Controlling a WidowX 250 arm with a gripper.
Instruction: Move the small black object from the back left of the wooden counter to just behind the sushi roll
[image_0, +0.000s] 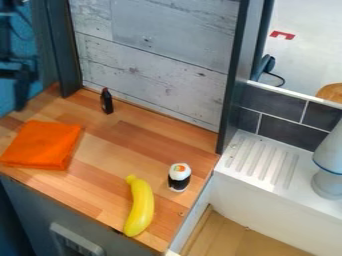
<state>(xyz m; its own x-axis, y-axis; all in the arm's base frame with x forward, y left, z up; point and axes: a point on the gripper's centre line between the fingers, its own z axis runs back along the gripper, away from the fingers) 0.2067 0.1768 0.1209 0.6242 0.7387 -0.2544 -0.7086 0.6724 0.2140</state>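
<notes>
Light-brown wooden counter (127, 145): supports all four loose items, each set apart from the others. No completed transfer can be confirmed; outstanding handling cannot be determined.
Black robot arm (15, 75): at the upper left edge, beyond the counter's left end; the dark outline is indistinct, so this identification is probable only. Its lower part hangs downward, away from the items.
Black gripper (21, 97): at the lower end of that outline; cannot tell whether released, clenched or grasping.
Folded orange fabric cloth (43, 145): flat on the counter's left portion, the item nearest the gripper.
Curved yellow plastic banana (139, 207): on its side near the front edge, stem end toward the back.
Toy sushi roll, white with a black band (179, 177): upright, just beside the banana, near the right edge.
Small dark plastic bottle (107, 101): upright, beside the rear panel (153, 65).
</notes>
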